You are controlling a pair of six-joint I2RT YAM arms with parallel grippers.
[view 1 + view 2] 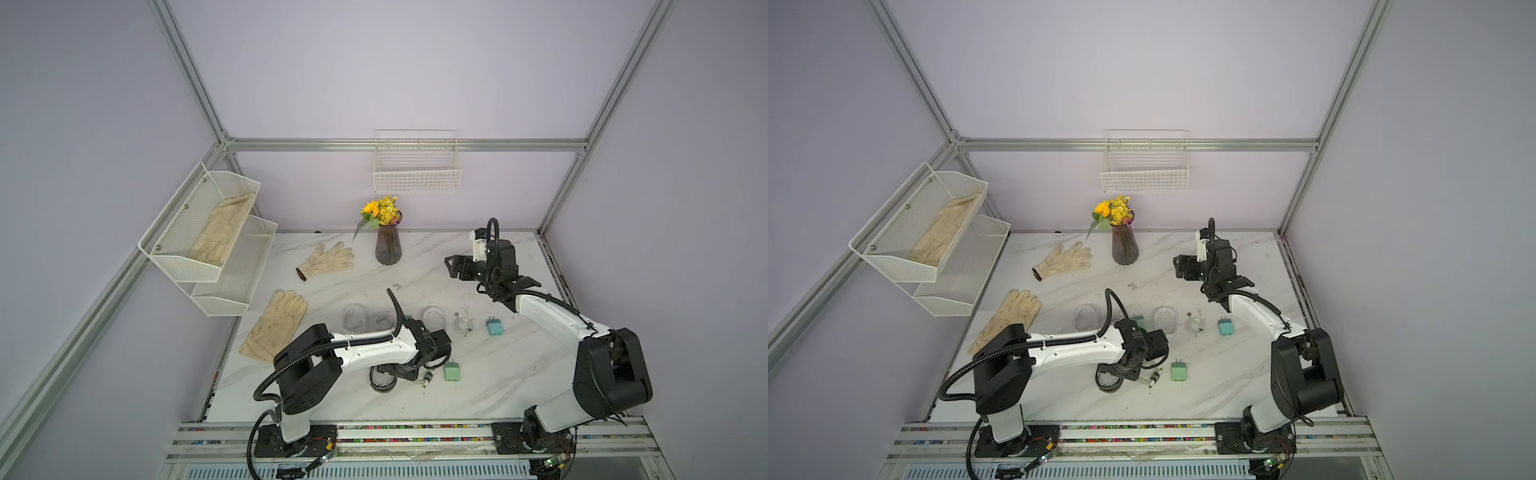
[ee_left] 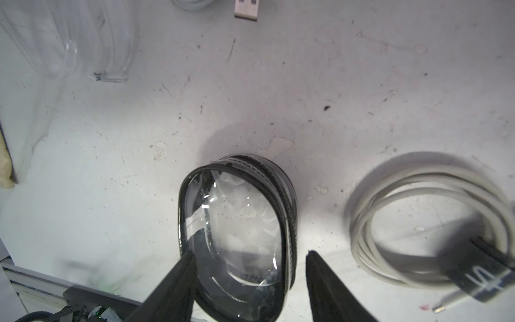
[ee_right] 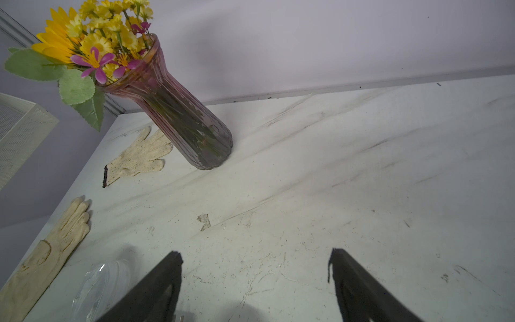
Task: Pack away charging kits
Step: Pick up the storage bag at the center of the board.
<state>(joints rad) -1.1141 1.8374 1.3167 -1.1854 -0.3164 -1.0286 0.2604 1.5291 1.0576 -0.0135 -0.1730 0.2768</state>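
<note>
My left gripper [image 2: 250, 253] is open and straddles a clear oval case with a black zip [image 2: 237, 212] lying on the table. One finger touches the case's rim and the other stands a little off it. A coiled white cable [image 2: 426, 223] with a black tie lies beside it. A mint green adapter [image 1: 452, 371] sits just right of that arm. A teal-blue adapter [image 1: 493, 327] and another coiled cable [image 1: 463, 324] lie further back. A third adapter [image 1: 1138, 320] peeks out behind the left arm. My right gripper [image 3: 255, 252] hangs open and empty above the back right of the table.
Two more clear cases [image 1: 353, 318] [image 1: 434, 318] lie mid-table. Cream gloves [image 1: 328, 259] [image 1: 276, 326] lie at the left and a flower vase [image 1: 387, 247] stands at the back. A wire basket [image 1: 417, 174] hangs on the back wall, and a mesh shelf [image 1: 232, 266] on the left holds a glove.
</note>
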